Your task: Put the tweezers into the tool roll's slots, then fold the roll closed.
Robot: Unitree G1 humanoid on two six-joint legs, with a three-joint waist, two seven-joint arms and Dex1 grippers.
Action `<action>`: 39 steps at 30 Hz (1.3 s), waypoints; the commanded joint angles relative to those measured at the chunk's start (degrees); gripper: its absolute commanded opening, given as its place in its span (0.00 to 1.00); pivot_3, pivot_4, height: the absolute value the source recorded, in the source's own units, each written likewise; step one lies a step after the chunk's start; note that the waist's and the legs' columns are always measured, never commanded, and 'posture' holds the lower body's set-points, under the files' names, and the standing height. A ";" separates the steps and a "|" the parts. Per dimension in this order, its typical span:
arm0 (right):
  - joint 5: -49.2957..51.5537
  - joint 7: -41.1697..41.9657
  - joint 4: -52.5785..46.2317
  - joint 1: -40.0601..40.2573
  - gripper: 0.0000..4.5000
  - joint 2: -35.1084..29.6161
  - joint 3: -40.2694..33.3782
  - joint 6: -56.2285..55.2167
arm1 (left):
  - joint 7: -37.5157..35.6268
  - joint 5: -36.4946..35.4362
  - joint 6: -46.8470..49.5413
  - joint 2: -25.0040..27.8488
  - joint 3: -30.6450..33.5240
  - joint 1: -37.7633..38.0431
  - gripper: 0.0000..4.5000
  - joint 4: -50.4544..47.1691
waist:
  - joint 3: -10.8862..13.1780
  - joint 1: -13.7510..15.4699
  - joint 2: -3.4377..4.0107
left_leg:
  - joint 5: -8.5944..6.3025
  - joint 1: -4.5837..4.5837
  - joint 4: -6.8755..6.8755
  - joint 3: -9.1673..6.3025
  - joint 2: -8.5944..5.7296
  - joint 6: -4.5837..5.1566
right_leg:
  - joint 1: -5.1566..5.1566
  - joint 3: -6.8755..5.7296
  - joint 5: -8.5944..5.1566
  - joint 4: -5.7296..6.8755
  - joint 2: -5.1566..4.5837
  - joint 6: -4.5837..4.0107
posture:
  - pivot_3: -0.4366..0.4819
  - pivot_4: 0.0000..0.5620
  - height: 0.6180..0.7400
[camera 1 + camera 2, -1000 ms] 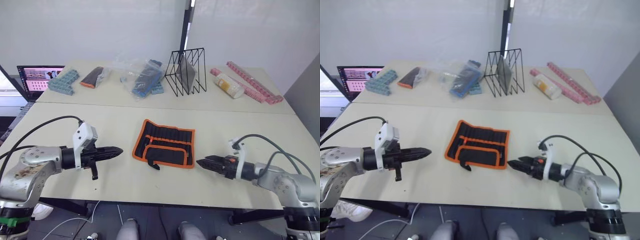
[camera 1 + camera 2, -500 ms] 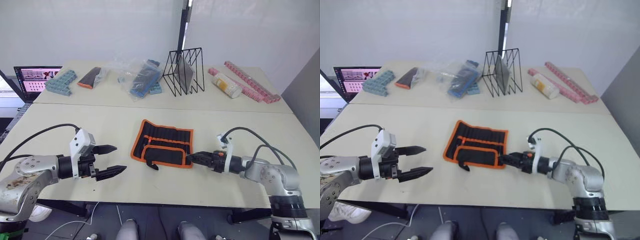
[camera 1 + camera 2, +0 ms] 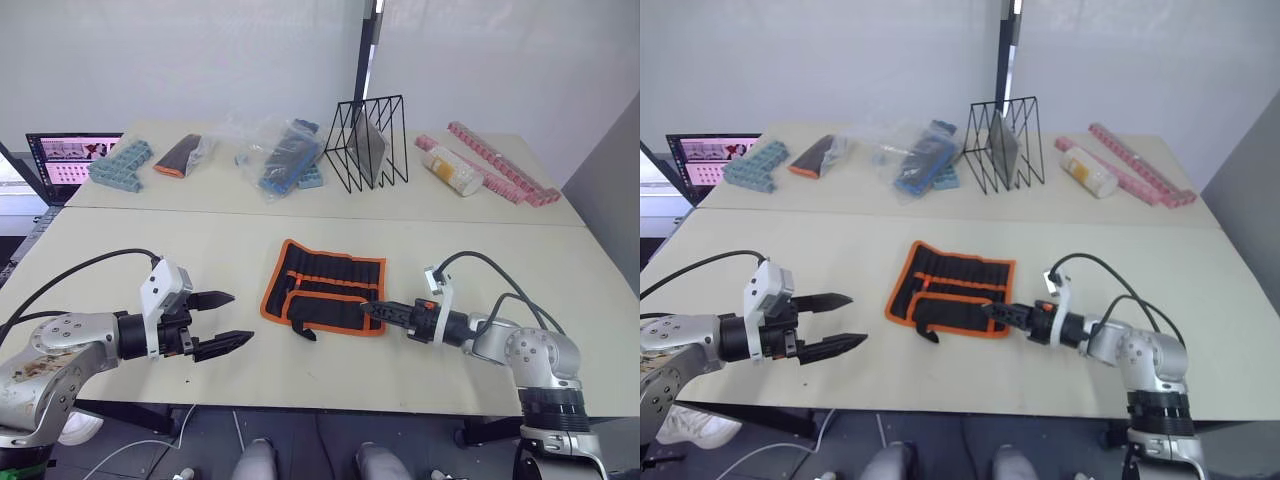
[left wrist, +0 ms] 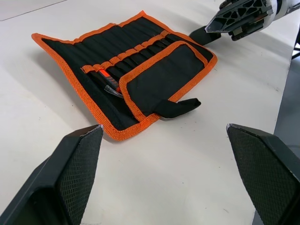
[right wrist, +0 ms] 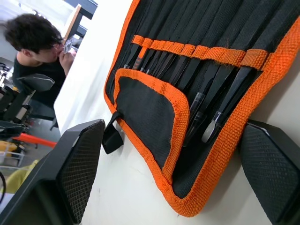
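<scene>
Right gripper (image 3: 372,309): fingers spread apart, holding nothing, tips at the near right edge of the tool roll (image 3: 325,285), straddling its orange trim.
Left gripper (image 3: 222,320): fingers parted wide, empty, well off to the roll's left, pointing toward it.
Tool roll: lay unfolded on the table (image 3: 150,250) between the 2 grippers, its lower flap turned up over the slots, black cord tab (image 4: 178,107) sticking out at the near edge.
Tweezers (image 5: 204,112): thin dark tips sat in the slots, just ahead of the right gripper's fingers; count unclear.
Person (image 5: 35,40): seen beyond the roll's far end in the right wrist view.
</scene>
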 commanded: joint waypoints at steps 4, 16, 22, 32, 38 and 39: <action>1.31 -0.70 0.62 0.77 0.51 1.01 -0.14 1.69 | -0.09 -1.02 0.16 0.89 1.12 -0.16 1.00 -1.65 | 0.00 0.10 0.00 | 0.00 -0.02 -0.04 0.01 0.00 0.00 | -0.04 0.00 0.00 -0.01 0.00 0.00 | 0.48 0.27 0.96; 3.85 1.67 2.66 0.80 0.01 -2.01 -4.40 1.14 | -1.33 1.78 -2.72 0.54 -2.34 -2.72 1.00 1.32 | 0.01 0.50 0.00 | 0.00 -0.06 0.03 0.02 -0.02 0.00 | -0.02 0.02 0.00 -0.01 -0.02 0.00 | 0.48 0.27 0.96; 4.06 2.26 3.08 1.75 0.01 -5.60 -6.36 1.20 | -1.64 2.67 -4.24 -0.13 -4.00 -3.46 1.00 2.56 | 0.01 0.71 0.00 | 0.00 -0.22 0.10 0.01 -0.04 0.00 | -0.10 0.01 0.00 -0.02 -0.03 0.00 | 0.48 0.27 0.96; 2.76 5.18 1.88 0.09 0.01 -13.36 -5.15 0.20 | -1.95 4.03 -6.13 -1.45 -5.95 -3.63 1.00 3.91 | 0.06 0.48 0.05 | 0.00 -0.25 0.10 0.01 -0.04 0.00 | -0.14 0.03 0.00 -0.03 -0.03 0.00 | 0.48 0.27 0.96; 1.96 5.49 -1.98 -5.00 0.01 -14.39 -1.07 0.61 | -1.83 4.20 -6.47 -2.00 -6.46 -3.32 1.00 3.95 | 0.10 0.11 0.08 | 0.00 -0.25 0.08 0.01 -0.03 0.01 | -0.20 0.05 0.00 0.01 -0.01 0.00 | 0.48 0.27 0.96; 1.90 5.37 -2.89 -5.98 0.01 -14.41 -0.08 0.95 | -1.78 4.23 -6.49 -2.01 -6.44 -3.21 1.00 3.92 | 0.10 0.13 0.09 | 0.00 -0.25 0.08 0.02 -0.03 0.00 | -0.22 0.05 0.00 0.01 -0.01 0.00 | 0.48 0.27 0.96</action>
